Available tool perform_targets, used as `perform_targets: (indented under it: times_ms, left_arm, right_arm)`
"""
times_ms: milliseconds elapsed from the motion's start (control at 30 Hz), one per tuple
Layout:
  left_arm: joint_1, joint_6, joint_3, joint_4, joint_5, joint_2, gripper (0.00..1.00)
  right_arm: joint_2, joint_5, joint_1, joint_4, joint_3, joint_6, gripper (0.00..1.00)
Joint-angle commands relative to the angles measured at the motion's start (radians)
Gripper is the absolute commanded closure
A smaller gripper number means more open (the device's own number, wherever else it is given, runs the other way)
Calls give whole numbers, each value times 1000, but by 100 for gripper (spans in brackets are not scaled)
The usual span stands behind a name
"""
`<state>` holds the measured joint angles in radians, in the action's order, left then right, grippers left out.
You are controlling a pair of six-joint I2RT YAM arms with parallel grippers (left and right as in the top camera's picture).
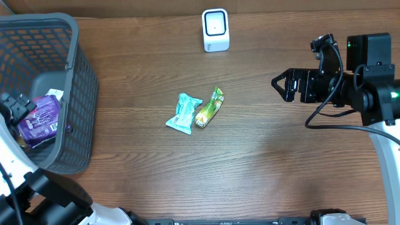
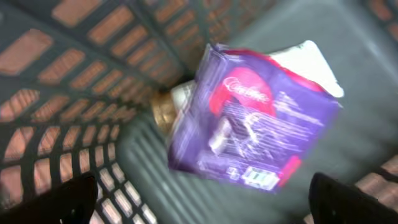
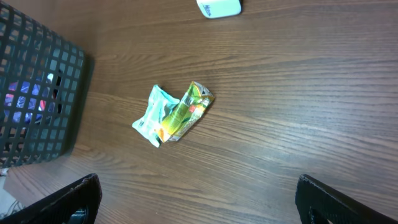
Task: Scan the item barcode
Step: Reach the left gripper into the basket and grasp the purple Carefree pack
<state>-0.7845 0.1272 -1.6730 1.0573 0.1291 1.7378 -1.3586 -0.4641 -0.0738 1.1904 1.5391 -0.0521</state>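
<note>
Wood table (image 1: 281, 162) held two snacks (image 1: 187, 112) I guessed unscanned, a purple packet (image 2: 249, 118) lay in the basket (image 1: 87, 106), and my left gripper (image 2: 205, 202) and right gripper (image 3: 202, 199) were wide open, empty.

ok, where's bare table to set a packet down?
Bare wood between basket and teal packet; the wide front strip below the green packet; between scanner and right fingers. Crowded: the two touching packets at centre, and the basket.
</note>
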Motion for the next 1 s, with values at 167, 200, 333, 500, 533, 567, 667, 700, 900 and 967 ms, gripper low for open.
perform_targets:
  times_ms: [167, 200, 333, 500, 533, 567, 667, 700, 900, 967]
  left_arm:
    - [-18, -258, 268, -327, 8, 3, 0]
    - [-18, -258, 291, -365, 1, 3, 0]
    - [-18, -259, 373, -496, -72, 5, 0]
    - [-18, -258, 463, -628, -117, 32, 2]
    - [-18, -258, 467, -629, -128, 43, 4]
    - [-17, -258, 467, -628, -145, 60, 8]
    - [-13, -258, 467, -615, -259, 100, 55]
    - [-11, -257, 467, -610, -288, 108, 96]
    - [-11, -170, 392, -564, -313, 63, 96]
    - [-11, -135, 277, -475, -304, 14, 96]
  right_arm:
    - [-1, 14, -5, 12, 25, 0, 0]
    - [-1, 18, -5, 13, 25, 0, 0]
    - [-1, 18, -5, 12, 25, -1, 0]
    - [-1, 17, -5, 13, 25, -1, 0]
    - [-1, 17, -5, 13, 25, -1, 0]
    - [-1, 17, -5, 12, 25, -1, 0]
    - [-1, 17, -5, 11, 25, -1, 0]
    - [-1, 17, -5, 11, 25, -1, 0]
    - [-1, 17, -5, 12, 25, -2, 0]
    - [-1, 17, -5, 12, 25, -2, 0]
